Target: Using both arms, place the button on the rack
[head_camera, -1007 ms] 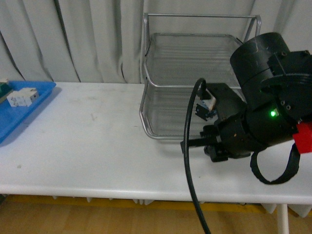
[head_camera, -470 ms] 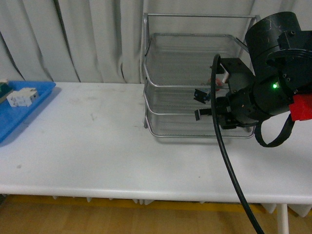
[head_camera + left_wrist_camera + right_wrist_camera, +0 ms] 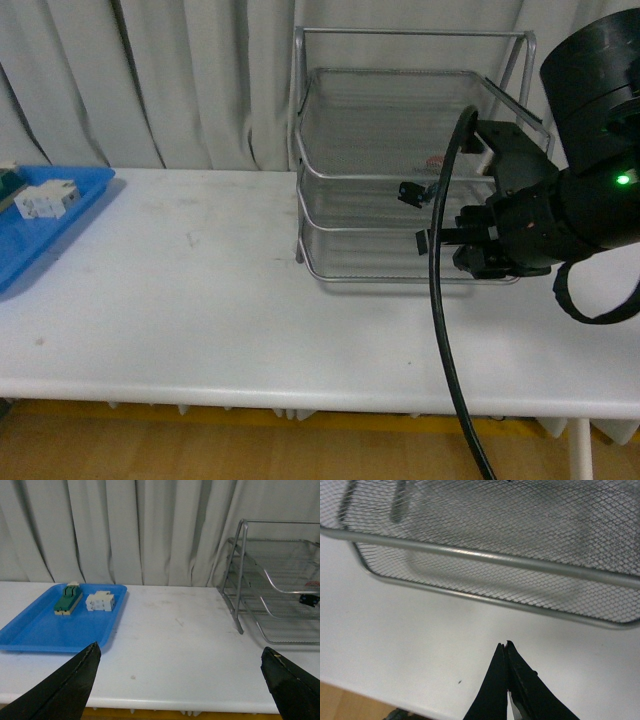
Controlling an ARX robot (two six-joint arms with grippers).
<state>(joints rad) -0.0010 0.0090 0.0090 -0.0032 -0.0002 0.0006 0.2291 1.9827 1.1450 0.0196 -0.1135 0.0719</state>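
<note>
Front view, button [image 3: 412, 190]: a small dark body with a reddish cap just beside it, lying in the middle tier of the rack [image 3: 330, 172], near that tier's front edge; details too small to tell.
Rack: silver wire mesh, three tiers, standing on the white counter [image 3: 200, 300] before pale curtains.
Right gripper [image 3: 505, 647]: right wrist view shows its dark tips pressed together with nothing between them, above the counter just in front of the bottom tier.
Left gripper [image 3: 180, 667]: fingers wide apart, holding nothing, well apart from the rack.
Blue tray [image 3: 45, 630]: at the counter's left end, carrying a green-and-cream switch [image 3: 67, 599] and a white block [image 3: 100, 601].
</note>
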